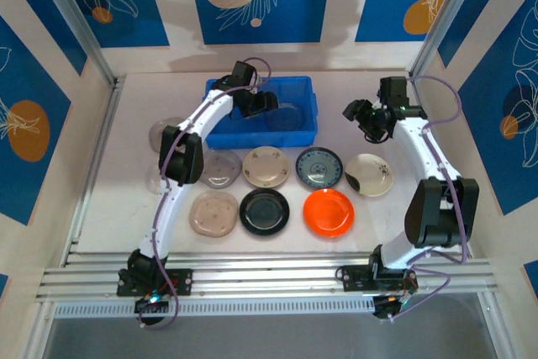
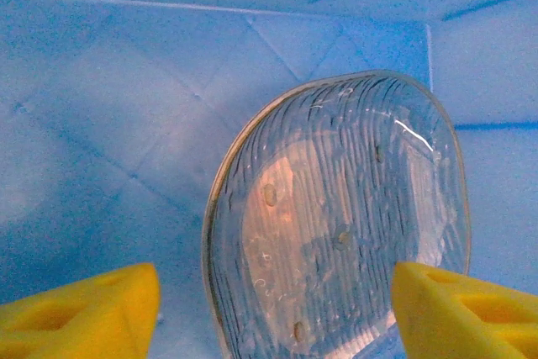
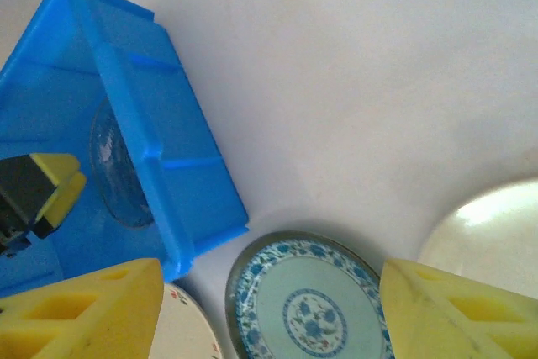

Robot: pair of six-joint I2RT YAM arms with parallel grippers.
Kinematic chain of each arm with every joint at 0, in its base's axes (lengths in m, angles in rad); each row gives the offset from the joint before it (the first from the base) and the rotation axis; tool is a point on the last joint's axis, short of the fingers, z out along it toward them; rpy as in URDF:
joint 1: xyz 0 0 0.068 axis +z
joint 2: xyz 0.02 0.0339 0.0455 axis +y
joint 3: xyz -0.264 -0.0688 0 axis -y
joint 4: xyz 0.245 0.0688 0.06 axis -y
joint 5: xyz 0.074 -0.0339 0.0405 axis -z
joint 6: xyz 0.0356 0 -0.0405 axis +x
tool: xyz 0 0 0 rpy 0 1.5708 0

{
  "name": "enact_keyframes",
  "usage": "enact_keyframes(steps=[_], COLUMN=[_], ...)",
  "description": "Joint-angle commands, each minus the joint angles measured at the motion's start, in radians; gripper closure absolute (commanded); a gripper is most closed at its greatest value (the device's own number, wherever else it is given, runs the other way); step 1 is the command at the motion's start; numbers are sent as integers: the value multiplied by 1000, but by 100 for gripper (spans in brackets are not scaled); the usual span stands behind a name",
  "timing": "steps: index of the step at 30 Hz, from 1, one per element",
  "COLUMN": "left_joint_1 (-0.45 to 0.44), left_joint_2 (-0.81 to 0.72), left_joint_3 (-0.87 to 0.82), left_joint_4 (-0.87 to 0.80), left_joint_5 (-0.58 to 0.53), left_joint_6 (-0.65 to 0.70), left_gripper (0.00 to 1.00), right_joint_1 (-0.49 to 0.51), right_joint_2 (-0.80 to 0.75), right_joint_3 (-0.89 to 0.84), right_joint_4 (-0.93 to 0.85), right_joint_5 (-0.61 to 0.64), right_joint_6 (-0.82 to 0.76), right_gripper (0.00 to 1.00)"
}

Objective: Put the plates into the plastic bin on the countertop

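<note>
Progress is slight: one clear ribbed round plate (image 2: 336,216) lies in the bright blue rectangular plastic bin (image 1: 294,86), free of the released left end effector (image 2: 276,279), while the other small round plates (image 1: 264,211) wait on the pale desk (image 1: 126,208) at frame centre. Top view lays out that whole spread, whereas the right wrist view shows the right end effector (image 3: 271,271) released and empty above a blue-patterned plate (image 3: 307,308).

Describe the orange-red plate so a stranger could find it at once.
Start at the blue plastic bin on the countertop. Two rows of plates lie on its near side; in the nearest row, the orange-red plate sits at the right end, beside the glossy black plate. No neighbour shares that colour.
</note>
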Motion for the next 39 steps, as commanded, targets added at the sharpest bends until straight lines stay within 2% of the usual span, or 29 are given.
enact_keyframes(steps=[1,5,10,16,19,31,39], left_joint_1=[-1,-17,-56,-66,-67,-70,-70], left_joint_2=[-156,-298,-469,-528,-511,-521,-537], left_joint_3=[34,-70,-236,-362,-368,-483,-492], left_joint_4=[-31,-15,41,158,174,304,310], left_joint_5=[-32,-40,-40,34,72,141,145], left_joint_6=[47,74,102,59,54,-5,6], left_gripper=[24,23,22,23,25,28,28], right_joint_1=[-44,-97,-129,-136,-155,-227,-243], right_joint_2=[-106,-236,-415,-562,-553,-374,-286], right_joint_3=[-81,-205,-372,-579,-619,-611,-603], right_joint_4=[-68,-131,-213,-198,-169,-50,32], right_joint_5=[-14,-14,-14,-49,-59,-81,-86], right_joint_6=[-17,-5,84,267,288,251,248], right_gripper=[30,31,35,40,46,49,51])
